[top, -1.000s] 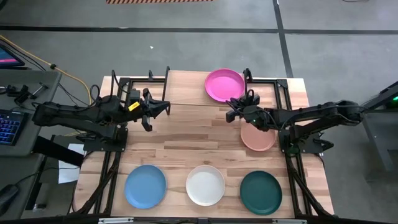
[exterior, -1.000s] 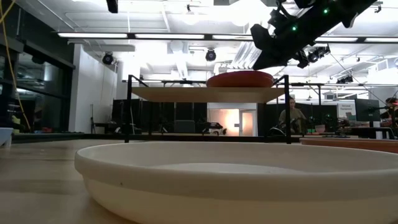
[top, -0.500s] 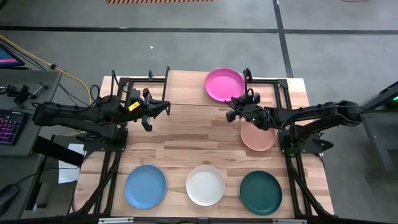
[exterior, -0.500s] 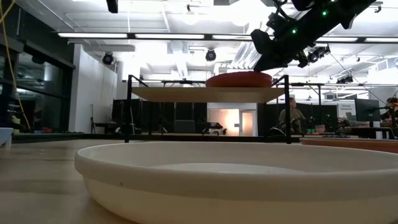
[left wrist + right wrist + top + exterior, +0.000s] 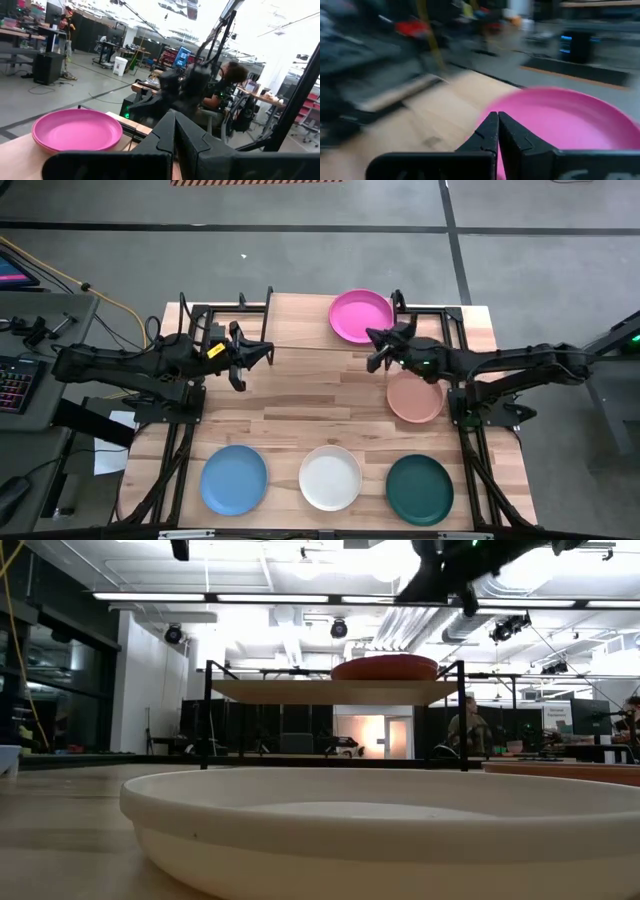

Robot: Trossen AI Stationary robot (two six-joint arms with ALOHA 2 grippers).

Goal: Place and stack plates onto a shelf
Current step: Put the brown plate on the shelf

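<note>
The magenta plate [image 5: 362, 316] lies on the shelf [image 5: 300, 320] at the table's far side. In the low view it shows as a reddish plate [image 5: 385, 667] on the shelf board [image 5: 330, 690]; no separate red plate shows. The salmon plate [image 5: 415, 400] lies flat on the table, partly under the right arm. Light blue [image 5: 234, 480], white [image 5: 330, 477] and dark green [image 5: 419, 490] plates sit in a row along the near edge. My right gripper [image 5: 375, 348] [image 5: 496, 120] is shut and empty, raised just beside the magenta plate [image 5: 560, 125]. My left gripper [image 5: 265, 352] [image 5: 173, 117] waits shut over the shelf's left part.
The shelf's black metal legs [image 5: 208, 715] [image 5: 462, 715] stand at its ends. The shelf board left of the magenta plate is bare. The white plate [image 5: 380, 830] fills the low view's foreground. A person [image 5: 468, 730] sits in the room beyond the table.
My right gripper has risen from beside the plate on the shelf, nearly leaving the low view at its top, and has shifted a little toward the table's far edge and the magenta plate. More of the salmon plate shows now. The plates have stayed in place.
</note>
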